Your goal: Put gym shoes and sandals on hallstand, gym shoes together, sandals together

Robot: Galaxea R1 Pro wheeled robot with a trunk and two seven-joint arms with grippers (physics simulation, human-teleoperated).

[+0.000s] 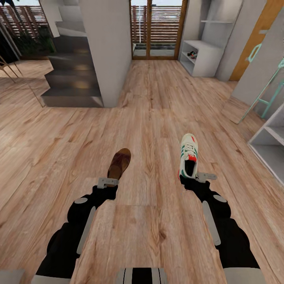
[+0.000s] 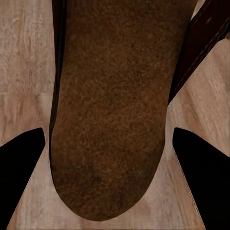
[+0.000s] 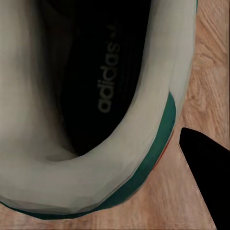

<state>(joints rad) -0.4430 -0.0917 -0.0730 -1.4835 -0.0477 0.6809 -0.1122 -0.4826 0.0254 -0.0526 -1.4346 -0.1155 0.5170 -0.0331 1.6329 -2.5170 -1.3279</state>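
Carrying one shoe in each arm, I judge I am on the way to the hallstand. My left end effector (image 1: 108, 182) grasps a sandal (image 1: 119, 163) by its heel: in the left wrist view the dark fingers (image 2: 21, 165) sit on either side of the rounded, suede-like tan footbed (image 2: 110, 120), with the dark leather strap (image 2: 203, 38) off to one side. My right end effector (image 1: 196, 178) is at the heel of a gym shoe (image 1: 187, 154), apparently gripping it there, though I cannot tell for sure how its jaws stand; the right wrist view shows only one finger (image 3: 206, 167) beside the smooth white heel collar (image 3: 86, 184) with its green band and printed black insole. Holding heels keeps the toes pointing ahead, handy for sliding onto a shelf. Beyond the gym shoe, across the wood-grain corridor floor (image 1: 154, 102), a light grey shelving unit (image 1: 203, 57) stands near the glass door (image 1: 157, 27), with something small on its shelf.
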